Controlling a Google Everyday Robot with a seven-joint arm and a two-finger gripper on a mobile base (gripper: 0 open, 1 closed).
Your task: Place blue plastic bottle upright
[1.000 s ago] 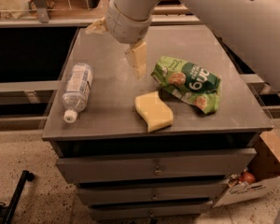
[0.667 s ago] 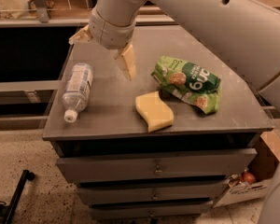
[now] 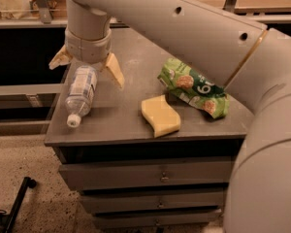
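The blue plastic bottle (image 3: 81,94) lies on its side at the left of the grey cabinet top (image 3: 131,130), its white cap pointing toward the front edge. My gripper (image 3: 87,67) hangs from the white arm directly above the bottle's far end. Its two tan fingers (image 3: 114,70) are spread wide apart, one on each side of the bottle's base. The gripper holds nothing.
A yellow sponge (image 3: 160,115) lies at the front middle of the top. A green snack bag (image 3: 194,87) lies at the right, partly under my arm. Drawers are below the top. A black object (image 3: 17,203) lies on the speckled floor at the left.
My gripper has moved left from the middle of the top to above the bottle's far end. The bottle, sponge and bag stayed where they were on the cabinet top.
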